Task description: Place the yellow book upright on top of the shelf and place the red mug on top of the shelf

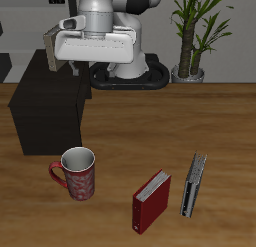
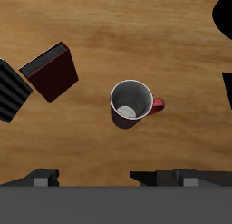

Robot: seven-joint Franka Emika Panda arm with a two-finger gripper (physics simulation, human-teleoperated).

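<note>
The red mug [image 1: 78, 174] stands upright on the table in front of the shelf [image 1: 45, 113], a large dark box. The mug also shows in the wrist view [image 2: 132, 102], seen from straight above, with its light inside. A thin olive-tan slab, the yellow book [image 1: 48, 43], stands upright at the back of the shelf's top, close beside the gripper's hand. My gripper [image 1: 97, 63] hangs high above the table near the shelf's top. In the wrist view the gripper [image 2: 109, 180] is wide open and empty, with its fingers [image 2: 43, 179] far apart.
A thicker red book [image 1: 152, 201] [image 2: 52, 72] and a grey book [image 1: 194, 185] [image 2: 13, 90] stand upright on the table near its front edge, beside the mug. A potted plant [image 1: 196, 31] and the robot's base [image 1: 130, 73] are at the back.
</note>
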